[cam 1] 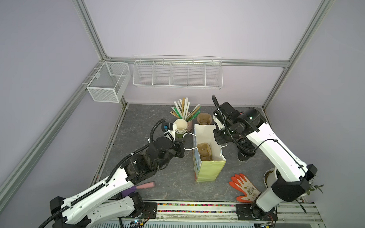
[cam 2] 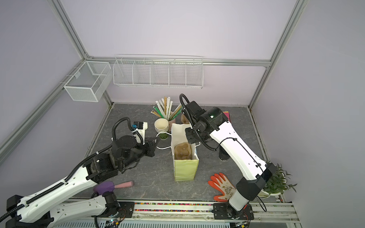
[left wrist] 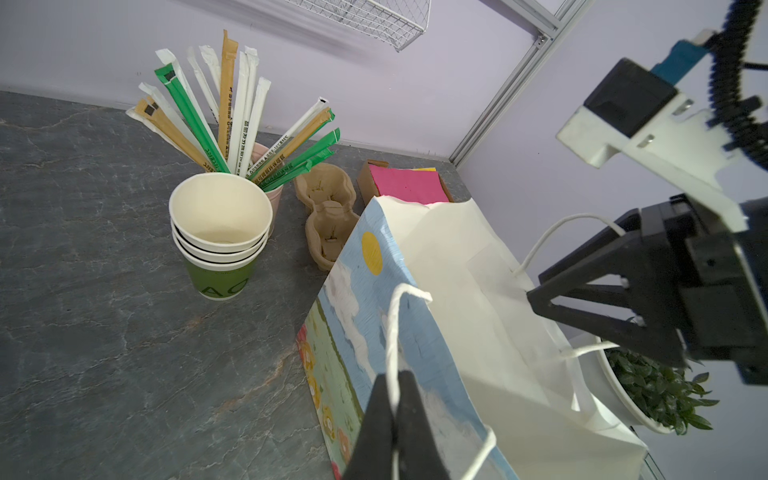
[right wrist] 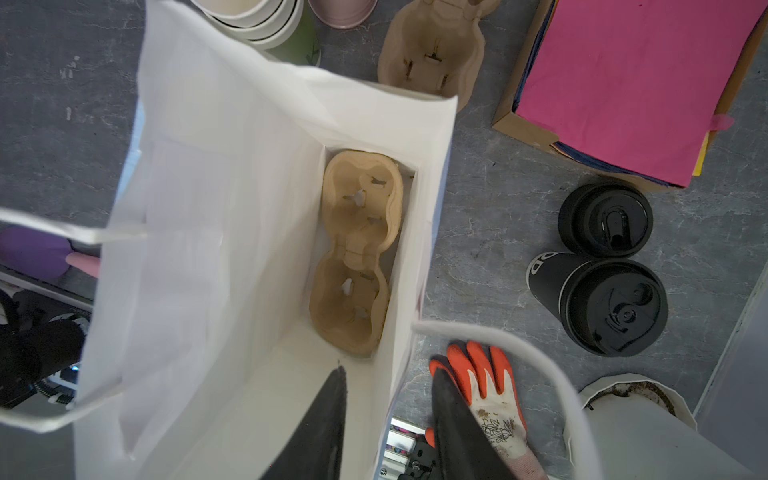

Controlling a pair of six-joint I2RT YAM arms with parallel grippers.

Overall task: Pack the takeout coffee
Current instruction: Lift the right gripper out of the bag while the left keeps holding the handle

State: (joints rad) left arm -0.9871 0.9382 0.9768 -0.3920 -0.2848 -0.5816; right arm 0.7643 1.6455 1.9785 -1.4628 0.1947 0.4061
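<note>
Two grippers work at the bag (cam 1: 210, 171), which stands open near the middle of the surface (right wrist: 490, 232). On the left, the left gripper (left wrist: 395, 376) has its fingers pressed together on the bag's white cord handle (left wrist: 392, 332), pulling that side outward. A carrier (right wrist: 357, 253) lies in the bottom of the bag with both wells empty. To the right, the right gripper (right wrist: 388, 374) hangs over the bag's other wall. Its fingers are partly apart, one inside the bag and one outside, and they hold nothing.

Farther right, the coffee (right wrist: 604, 220) stands upright on the surface outside the bag. A taller black cup (right wrist: 615, 307) with white lettering stands just beside it.

The coffee is likely light if empty and top-heavy if filled. Its paper wall should give under a hard squeeze, and the smooth lid could pop off or slip. The safest hold looks to be around the body just under the lid rim, with moderate pressure. It should stay upright all the way into a carrier well.
</note>
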